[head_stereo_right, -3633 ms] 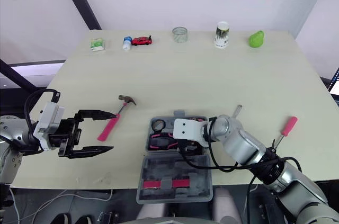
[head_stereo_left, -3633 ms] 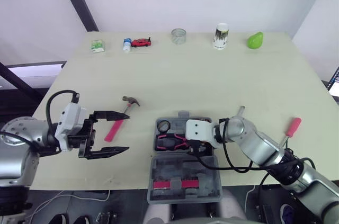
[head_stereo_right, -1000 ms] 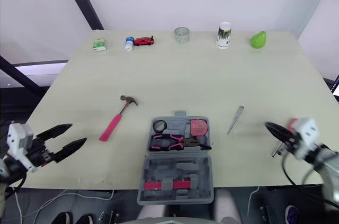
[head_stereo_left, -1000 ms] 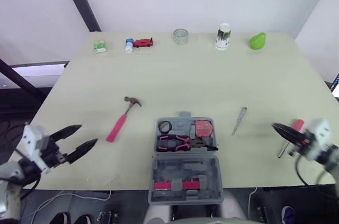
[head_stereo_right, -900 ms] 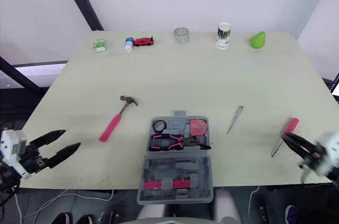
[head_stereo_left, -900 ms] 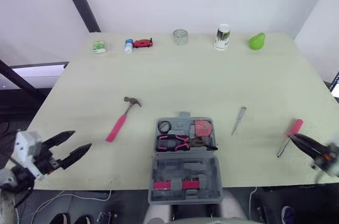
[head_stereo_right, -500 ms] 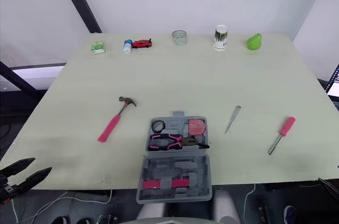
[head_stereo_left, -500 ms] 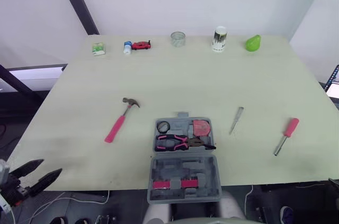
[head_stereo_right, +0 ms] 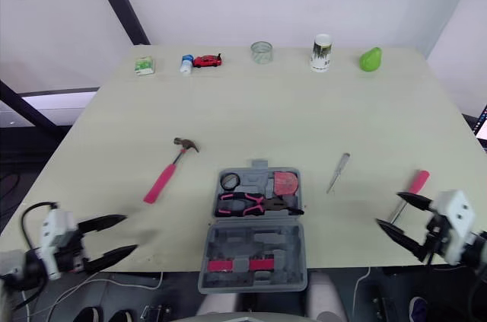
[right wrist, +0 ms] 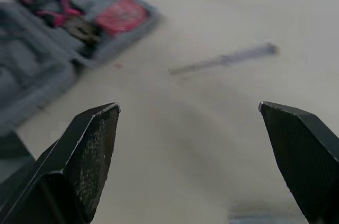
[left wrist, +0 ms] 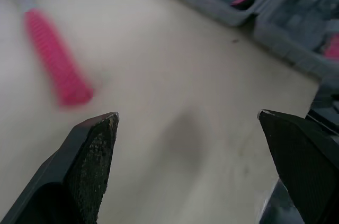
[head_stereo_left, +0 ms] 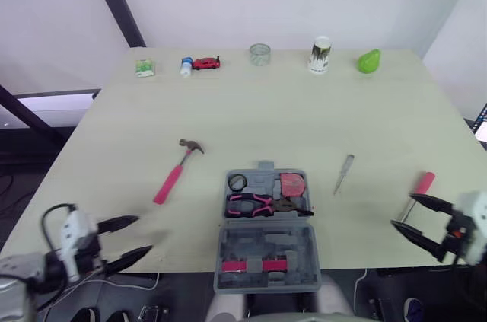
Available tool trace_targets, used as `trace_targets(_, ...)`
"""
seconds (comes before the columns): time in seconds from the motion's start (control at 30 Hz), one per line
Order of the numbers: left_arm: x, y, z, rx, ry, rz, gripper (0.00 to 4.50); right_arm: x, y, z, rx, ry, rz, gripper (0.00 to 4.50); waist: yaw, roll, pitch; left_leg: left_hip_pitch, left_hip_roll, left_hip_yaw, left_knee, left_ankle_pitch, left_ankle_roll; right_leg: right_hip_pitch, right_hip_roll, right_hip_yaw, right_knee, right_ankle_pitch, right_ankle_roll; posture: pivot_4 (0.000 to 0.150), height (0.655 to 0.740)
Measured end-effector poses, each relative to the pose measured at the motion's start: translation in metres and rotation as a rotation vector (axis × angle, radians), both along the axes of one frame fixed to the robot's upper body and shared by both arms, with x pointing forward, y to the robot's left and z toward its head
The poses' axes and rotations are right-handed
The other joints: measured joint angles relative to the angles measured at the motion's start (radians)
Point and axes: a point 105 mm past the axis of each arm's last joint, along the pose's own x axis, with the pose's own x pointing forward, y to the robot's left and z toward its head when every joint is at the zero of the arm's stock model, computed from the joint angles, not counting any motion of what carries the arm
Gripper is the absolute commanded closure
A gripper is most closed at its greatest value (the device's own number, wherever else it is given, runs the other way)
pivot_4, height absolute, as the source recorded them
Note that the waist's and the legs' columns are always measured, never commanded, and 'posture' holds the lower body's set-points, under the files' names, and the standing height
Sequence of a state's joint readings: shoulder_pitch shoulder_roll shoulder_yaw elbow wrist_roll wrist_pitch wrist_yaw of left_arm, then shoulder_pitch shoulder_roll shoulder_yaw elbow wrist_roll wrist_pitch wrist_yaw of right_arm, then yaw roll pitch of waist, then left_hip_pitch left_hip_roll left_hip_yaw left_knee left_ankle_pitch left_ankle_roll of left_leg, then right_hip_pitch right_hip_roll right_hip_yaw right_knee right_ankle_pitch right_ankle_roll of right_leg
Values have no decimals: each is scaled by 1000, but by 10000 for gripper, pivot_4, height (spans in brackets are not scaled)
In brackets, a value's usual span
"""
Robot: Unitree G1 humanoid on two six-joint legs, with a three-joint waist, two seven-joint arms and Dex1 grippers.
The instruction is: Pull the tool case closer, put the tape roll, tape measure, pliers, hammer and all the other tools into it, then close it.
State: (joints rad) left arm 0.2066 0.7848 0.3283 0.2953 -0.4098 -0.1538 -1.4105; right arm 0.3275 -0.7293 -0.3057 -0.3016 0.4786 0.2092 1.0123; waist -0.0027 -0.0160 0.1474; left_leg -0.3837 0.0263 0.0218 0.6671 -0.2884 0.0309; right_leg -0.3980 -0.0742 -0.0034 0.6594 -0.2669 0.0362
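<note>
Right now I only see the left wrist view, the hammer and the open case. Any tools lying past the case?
Observer: Yes, a slim silver screwdriver lies on the table, right of the tool case.
Operator: Anything farther out?
Observer: A pink-handled screwdriver, beside the open right gripper.
Operator: What's packed besides the pliers?
Observer: A red round tool sits at the case's right side.
</note>
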Motion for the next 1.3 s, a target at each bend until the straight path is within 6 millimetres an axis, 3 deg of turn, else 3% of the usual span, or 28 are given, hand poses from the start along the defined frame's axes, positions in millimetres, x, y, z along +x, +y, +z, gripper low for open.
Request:
trace_targets(0.07,7,-17,0,15,-9,-62,18083,4,15,-6,-7,18,58,5654,1,0,0,0,0,0,0,0,0,0,0,0,0,0,0,1500,7400)
trace_targets(0.13,10,-26,-2,24,-5,-96,28677,6,22,-12,-18,33,89,15267,0,0,0,-1,0,0,0,0,0,0,0,-1,-1,0,0,1500,7400)
trace_targets(0.2,13,-36,-6,36,4,-129,32695,9,28,-20,-44,50,120,20018,-2,0,0,-1,-1,0,0,0,1,0,1,-1,-1,0,1,1500,7400)
trace_targets(0.27,19,-55,-14,66,-2,-218,42677,13,40,-36,-105,82,199,29663,-4,1,0,-1,-2,0,2,0,1,0,1,-2,0,0,1,1500,7400)
trace_targets(0.37,20,-63,-24,82,14,-254,45000,14,47,-51,-166,107,259,44028,-5,1,1,-1,-3,0,2,0,1,0,3,-2,1,2,4,1500,7400)
trace_targets(0.6,28,-72,-34,86,17,-274,45000,25,62,-76,-237,114,320,44602,-6,0,1,0,-3,-1,3,0,1,1,12,-6,2,2,5,1500,7400)
trace_targets(1.3,42,-61,-41,112,-18,-276,45000,37,102,-79,-220,36,434,44602,-9,0,0,4,-1,-1,3,1,1,3,17,-4,5,3,5,1500,7400)
